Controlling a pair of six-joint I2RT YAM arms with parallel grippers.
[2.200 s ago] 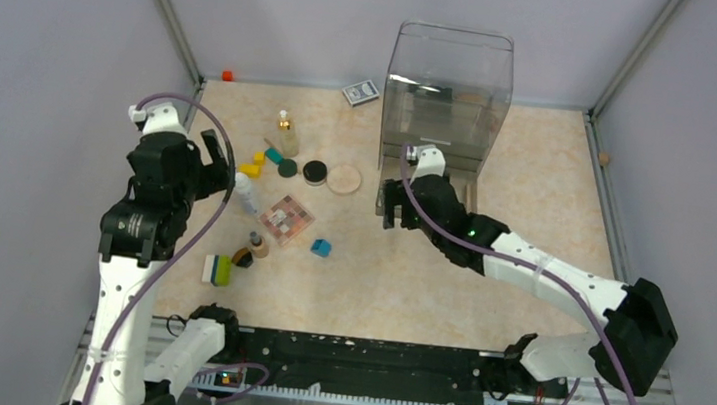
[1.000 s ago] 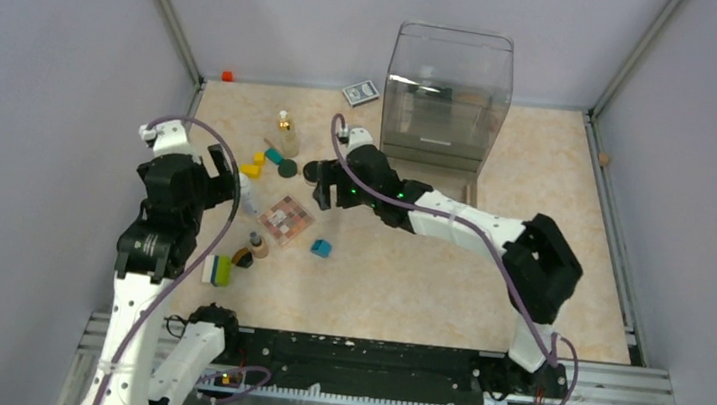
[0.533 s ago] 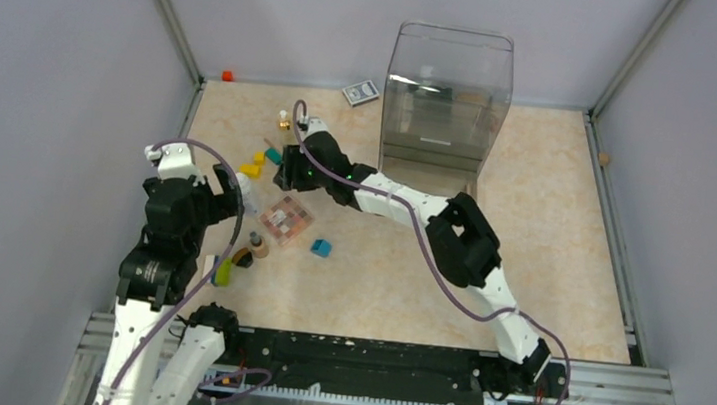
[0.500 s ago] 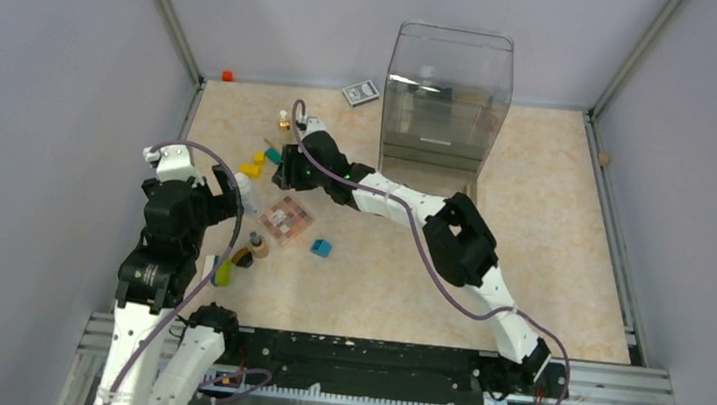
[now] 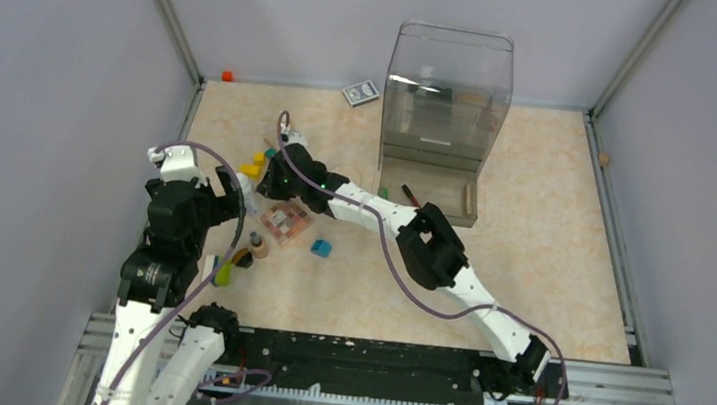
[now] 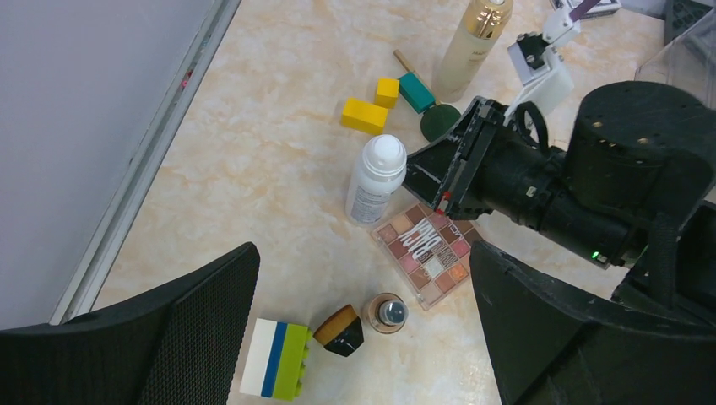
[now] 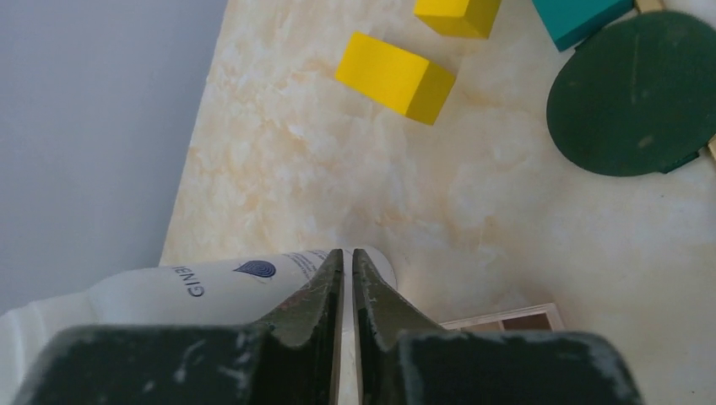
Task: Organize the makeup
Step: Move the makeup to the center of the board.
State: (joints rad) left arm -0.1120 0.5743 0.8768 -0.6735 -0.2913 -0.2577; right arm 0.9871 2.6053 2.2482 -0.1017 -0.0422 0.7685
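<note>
Tgt: white bottle (image 6: 376,181), upright on tabletop (image 6: 279,169), 10 o'clock of checkered palette (image 6: 426,251). Right end effector (image 7: 347,257) at its side, narrow slit, holding nothing. Prob. needs opening wide b4 straddling mid-body, else it topples. Left end effector (image 6: 363,253) wide, empty.

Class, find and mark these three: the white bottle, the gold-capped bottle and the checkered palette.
white bottle (image 6: 370,192), left wrist view, on its labelled body.
gold-capped bottle (image 6: 469,51), left wrist view, on its body below the cap.
checkered palette (image 6: 427,253), left wrist view, on the middle of its pans.
</note>
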